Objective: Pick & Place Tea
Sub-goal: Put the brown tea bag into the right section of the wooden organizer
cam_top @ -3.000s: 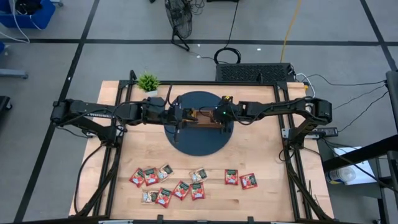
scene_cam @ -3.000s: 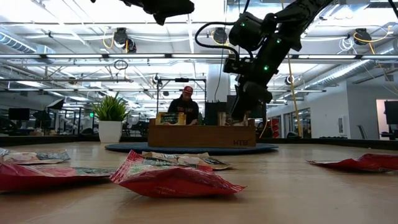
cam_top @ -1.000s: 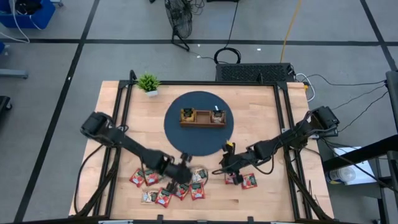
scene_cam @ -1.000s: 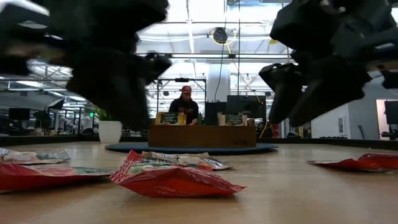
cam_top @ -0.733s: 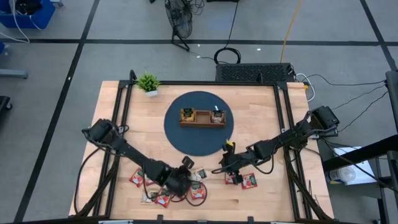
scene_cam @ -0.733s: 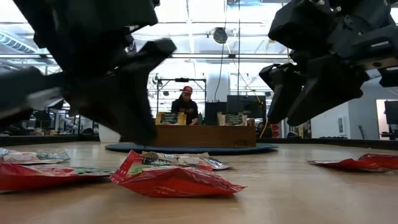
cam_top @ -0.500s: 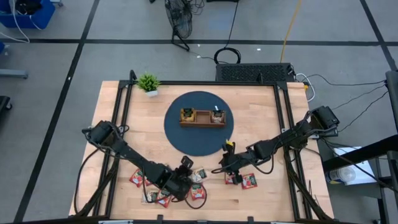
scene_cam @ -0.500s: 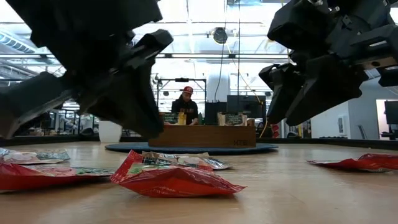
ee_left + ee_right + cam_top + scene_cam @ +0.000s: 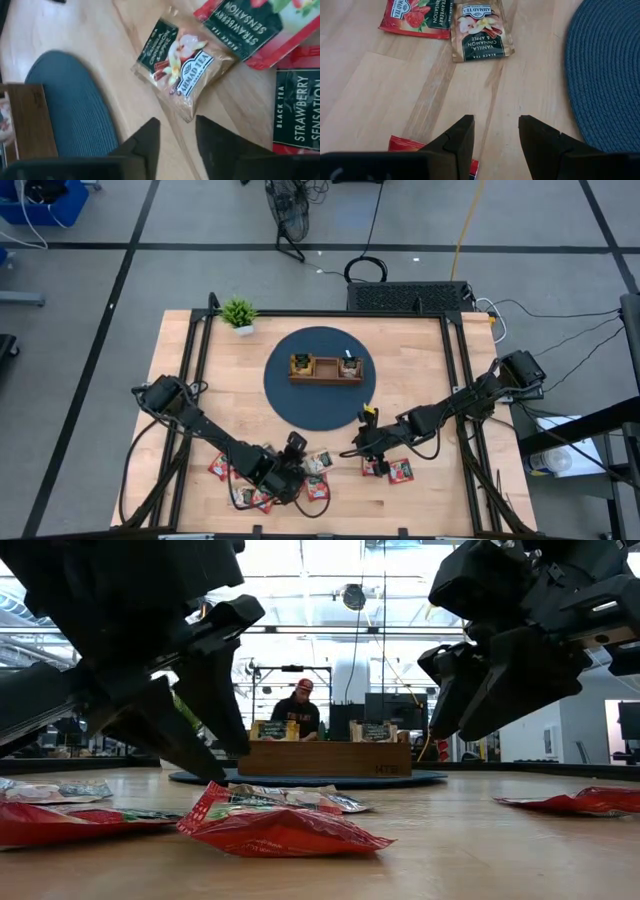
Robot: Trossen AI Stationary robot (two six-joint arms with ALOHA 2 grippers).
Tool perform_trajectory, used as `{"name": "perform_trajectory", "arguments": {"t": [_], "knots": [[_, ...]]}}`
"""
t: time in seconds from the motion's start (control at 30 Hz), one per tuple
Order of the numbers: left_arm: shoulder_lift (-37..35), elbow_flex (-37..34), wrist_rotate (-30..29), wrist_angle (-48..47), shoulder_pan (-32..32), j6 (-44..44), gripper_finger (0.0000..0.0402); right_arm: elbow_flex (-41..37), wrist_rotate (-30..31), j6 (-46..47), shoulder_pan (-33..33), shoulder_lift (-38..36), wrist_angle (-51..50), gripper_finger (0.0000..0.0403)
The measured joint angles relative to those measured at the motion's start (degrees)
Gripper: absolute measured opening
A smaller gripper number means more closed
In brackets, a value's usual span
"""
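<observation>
- the wooden table is framed by black rails along its sides; the back half, around the round blue woven mat, is seen free of arms, and bare wood is left between the mat and the front row of sachets.
- the left gripper is placed low over the front-left group of sachets, near the front edge; its two dark fingers are seen parted, with nothing between them, only table wood.
- the right gripper is held just above the table, just past the front rim of the mat; its fingers are spread too and nothing is grasped, bare wood being shown in the gap.
- the tea sachets are spread in a loose row along the front of the table, partly hidden under the left arm; two red ones lie side by side near the right gripper.
- a brown vanilla cinnamon sachet lies flat beside the edge of the mat, just beyond the left fingers; the red strawberry sachets lie next to it, one corner touching it.
- the sachets are flat, square, glossy and a little crinkled; in the low view the nearest red one is puffed up.
- the wooden tray stands in the middle of the mat, with sachets upright in its end compartments.
- a small potted plant stands at the back-left corner.
</observation>
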Motion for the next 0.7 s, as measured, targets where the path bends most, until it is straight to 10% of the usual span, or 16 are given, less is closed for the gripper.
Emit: {"name": "perform_trajectory", "arguments": {"t": [0.23, 0.7], "knots": [[0.9, 0.0, 2.5, 0.6, -1.3, 6.3, 0.0178, 0.0, 0.0, 0.0, 0.0, 0.0, 0.2, 0.0139], [5.2, 0.2, -0.4, 7.2, 0.9, 11.1, 0.0144, 0.1, 0.0, 0.0, 0.0, 0.0, 0.9, 0.0139]]}}
